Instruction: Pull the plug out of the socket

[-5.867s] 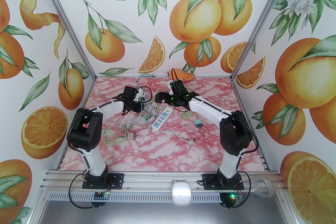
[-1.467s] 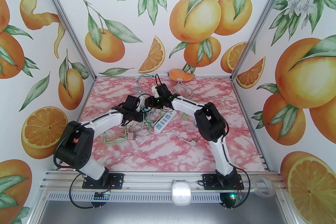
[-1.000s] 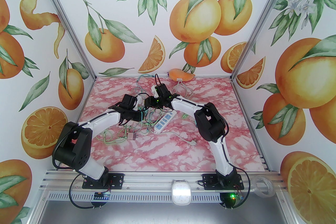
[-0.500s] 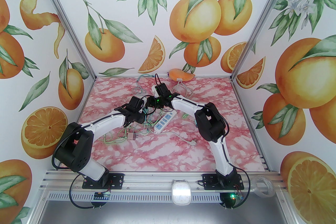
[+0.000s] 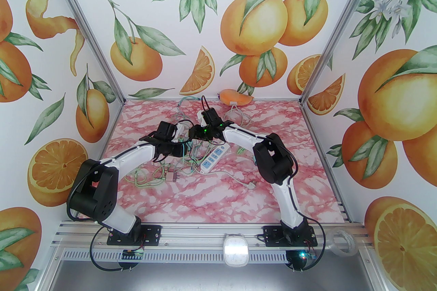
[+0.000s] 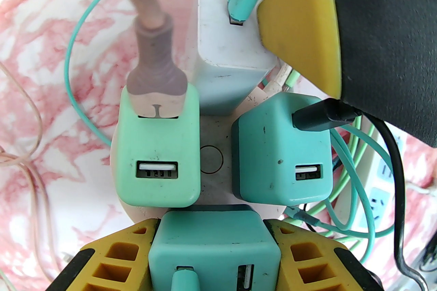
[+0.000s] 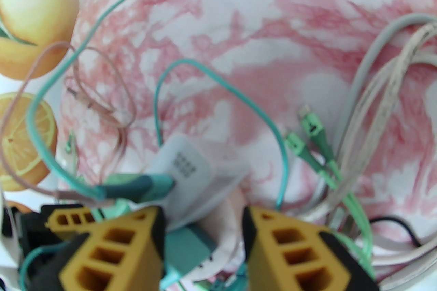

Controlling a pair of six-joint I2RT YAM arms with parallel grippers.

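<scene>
The left gripper (image 6: 211, 226) has its yellow jaws pressed tight on both sides of the plug (image 6: 211, 250). The right gripper (image 7: 203, 214) has its jaws standing apart, with part of the socket (image 7: 232, 211) between them. I cannot tell if they squeeze it.

The plug is a small blue-green block with round corners. A mint green cable (image 6: 182, 277) goes into its top face, and there is an empty slot beside the cable. The plug stands on the near edge of the socket, which is round and pinkish white with a round button (image 6: 211, 159) in the middle.

Three more blocks stand on the socket: a mint green charger (image 6: 157, 160), a blue-green charger (image 6: 283, 160) and a white charger (image 6: 228, 44). The socket sits in a tangle of thin cables on the pink marble table (image 5: 218, 194), close to a white power strip (image 5: 213, 156).
</scene>
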